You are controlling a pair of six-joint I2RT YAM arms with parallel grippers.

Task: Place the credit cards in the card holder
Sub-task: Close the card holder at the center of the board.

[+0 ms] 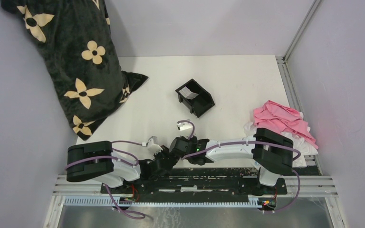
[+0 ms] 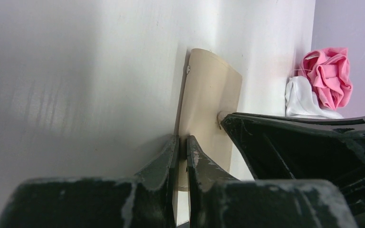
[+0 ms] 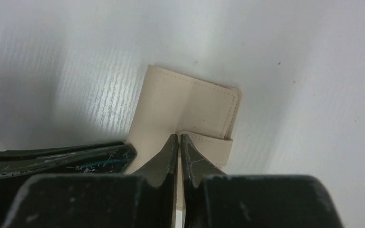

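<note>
Holder (image 3: 190,104) on surface (image 1: 247,76), well nearer the arms than tray (image 1: 205,103) — left end effector (image 2: 183,142) pinched on one flap, right end effector (image 3: 179,140) pinched on the tab flap, likely to spread it open.

Black tray (image 1: 203,101) mid-table, pillow (image 1: 71,61) left, pink cloth (image 1: 283,121) right; gaps between.

One beige wallet (image 3: 190,107) on the bench (image 1: 237,80), just the one. One black tray (image 1: 204,102), two compartments, and I count one pale card (image 1: 188,91) showing inside. Two arms: left arm (image 1: 102,166), right arm (image 1: 233,147). One pink cloth (image 1: 283,121), one white cloth (image 2: 302,97), one dark flowered pillow (image 1: 71,57).
</note>
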